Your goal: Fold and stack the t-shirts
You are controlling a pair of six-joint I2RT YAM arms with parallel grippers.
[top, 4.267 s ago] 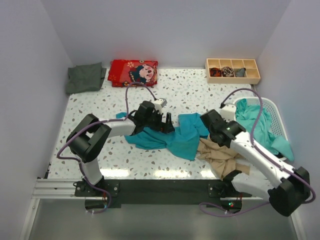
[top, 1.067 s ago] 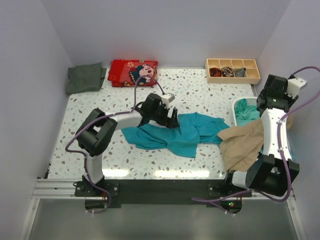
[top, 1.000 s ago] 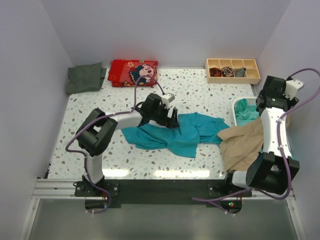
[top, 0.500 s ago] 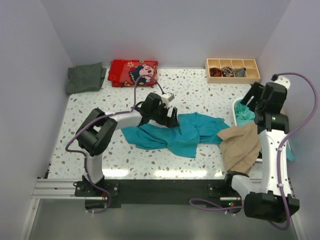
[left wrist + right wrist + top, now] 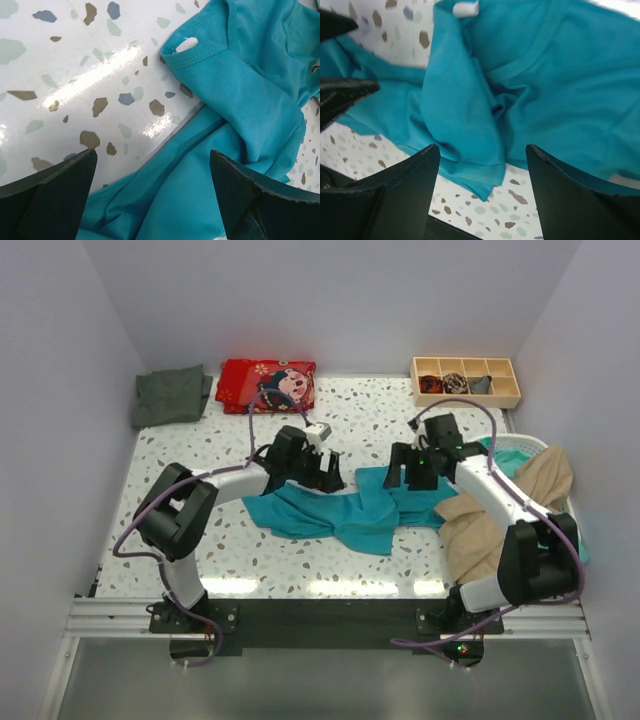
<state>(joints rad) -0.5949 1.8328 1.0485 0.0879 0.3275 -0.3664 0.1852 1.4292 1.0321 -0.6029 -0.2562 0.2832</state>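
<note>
Speckled terrazzo table [image 5: 200, 550]: teal t-shirt [image 5: 362, 518] crumpled at centre. Left gripper [image 5: 324, 478] hangs wide open over its far left edge, right gripper [image 5: 410, 478] open over its far right, neither holding cloth. Beige t-shirt [image 5: 492, 530] heaped right, against white basket [image 5: 523, 444]. Grey-green t-shirt [image 5: 172, 395] folded far left.

No text, brand, number or sign is legible in any view. The white neck tag [image 5: 465, 8] on the teal t-shirt [image 5: 340, 520] and the red cartoon-print cloth [image 5: 267, 385] at 11 o'clock show no readable lettering.
</note>
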